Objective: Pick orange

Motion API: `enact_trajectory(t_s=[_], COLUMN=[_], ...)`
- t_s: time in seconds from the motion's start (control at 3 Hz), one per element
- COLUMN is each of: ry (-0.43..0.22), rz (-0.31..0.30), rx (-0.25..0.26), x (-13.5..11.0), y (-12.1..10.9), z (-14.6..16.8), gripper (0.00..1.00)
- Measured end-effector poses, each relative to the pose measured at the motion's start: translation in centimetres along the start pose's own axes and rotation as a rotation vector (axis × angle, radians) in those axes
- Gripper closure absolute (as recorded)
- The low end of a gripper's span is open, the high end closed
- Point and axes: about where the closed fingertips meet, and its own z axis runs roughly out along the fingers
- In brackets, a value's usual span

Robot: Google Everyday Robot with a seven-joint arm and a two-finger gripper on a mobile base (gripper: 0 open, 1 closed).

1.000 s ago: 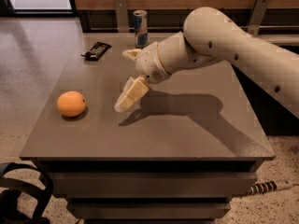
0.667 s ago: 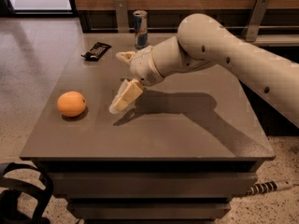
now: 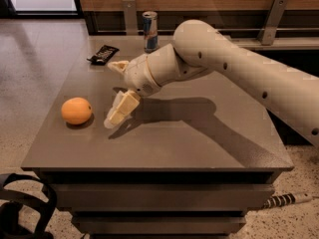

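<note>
The orange (image 3: 76,110) is a small round fruit resting on the left part of the grey table (image 3: 199,138). My gripper (image 3: 110,94) hangs just to the right of the orange, a short gap away, low over the tabletop. It is open: one cream finger (image 3: 118,66) points left above, the other finger (image 3: 119,111) angles down toward the table. Nothing is between the fingers. The white arm reaches in from the right.
A blue and silver drink can (image 3: 149,31) stands at the table's back edge. A black snack packet (image 3: 103,54) lies at the back left. A wooden wall with metal brackets is behind. A black strap (image 3: 22,203) and floor lie at lower left.
The arm has moved left and the open gripper has come closer to the orange. The orange, can and packet have not moved.
</note>
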Motion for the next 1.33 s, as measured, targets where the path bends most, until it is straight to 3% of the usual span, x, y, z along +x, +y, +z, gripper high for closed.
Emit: enact_trajectory(t_s=[0.67,1.33], ry=[-0.080,-0.103], rz=[0.023,0.014], rx=[-0.112,-0.200], x=[-0.3,-1.7], y=[-0.2,2.7], z=[4.9,5.9], gripper=[0.00,0.00])
